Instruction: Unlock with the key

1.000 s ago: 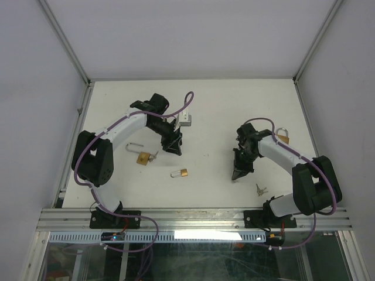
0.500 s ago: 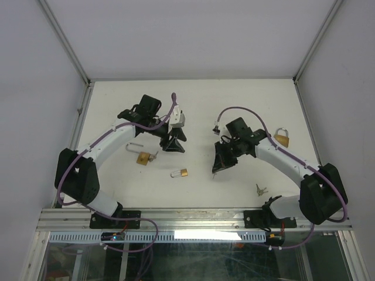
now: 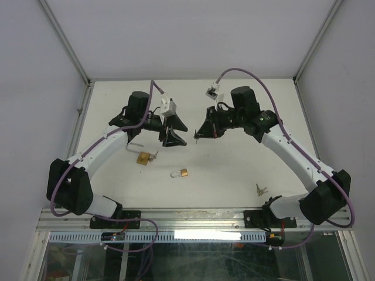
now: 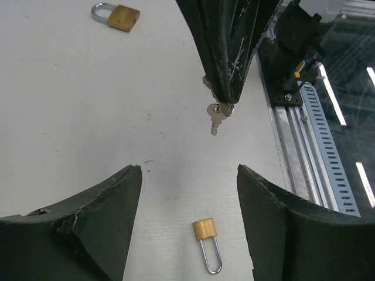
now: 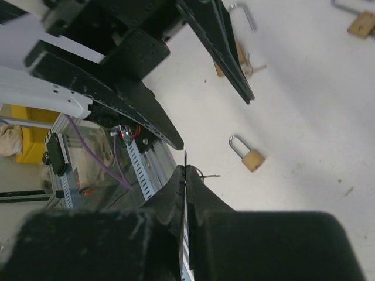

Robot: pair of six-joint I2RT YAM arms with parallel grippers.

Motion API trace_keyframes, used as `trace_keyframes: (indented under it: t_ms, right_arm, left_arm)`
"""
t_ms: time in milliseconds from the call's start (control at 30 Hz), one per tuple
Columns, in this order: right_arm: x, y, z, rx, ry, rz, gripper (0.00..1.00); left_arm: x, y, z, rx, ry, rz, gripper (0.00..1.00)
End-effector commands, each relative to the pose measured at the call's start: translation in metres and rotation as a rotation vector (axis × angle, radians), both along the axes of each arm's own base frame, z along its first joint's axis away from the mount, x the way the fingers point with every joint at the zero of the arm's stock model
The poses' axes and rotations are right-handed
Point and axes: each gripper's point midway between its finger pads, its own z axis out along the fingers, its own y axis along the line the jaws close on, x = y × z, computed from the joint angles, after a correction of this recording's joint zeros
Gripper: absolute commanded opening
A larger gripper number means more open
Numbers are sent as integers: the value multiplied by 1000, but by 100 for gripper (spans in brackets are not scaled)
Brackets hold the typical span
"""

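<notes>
Half spread, left fingers (image 4: 94, 216), nothing between them. Shut tight, right fingers (image 4: 225, 52), pinching key (image 4: 215, 117) on a small ring, blade hanging down off the tips, in the air just ahead of the left gap. Looks like a key handoff, or lining up before going for a lock; can't tell which. Doing it well: hold key steady, close left on the bow only, let go right after a firm hold. Small lock (image 4: 205, 229) flat on bench (image 4: 70, 105) just below, shackle shut. Open lock (image 3: 143, 157) near left arm, shackle looks swung out. Far lock (image 4: 120, 16) well apart. Bare bench between arms; rail (image 4: 293, 123) close on near side, wall (image 3: 35, 70) beyond left edge, spare key (image 3: 259, 189) by right base.
</notes>
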Motion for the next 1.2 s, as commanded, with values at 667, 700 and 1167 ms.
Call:
trace_keyframes:
  t_ms: [667,700,1167]
  right_arm:
    - [11,18,107,261,-297,36,0]
    - [11,19,107,263,-296,37,0]
    - [9,19,103,267,-284,48,0]
  left_arm:
    - [-22,-30,91,-347,-1,-33,40]
    - [-22,-31,92,-351,-5,-29,34]
    - [-22,-31,96,-364,7,-17,40]
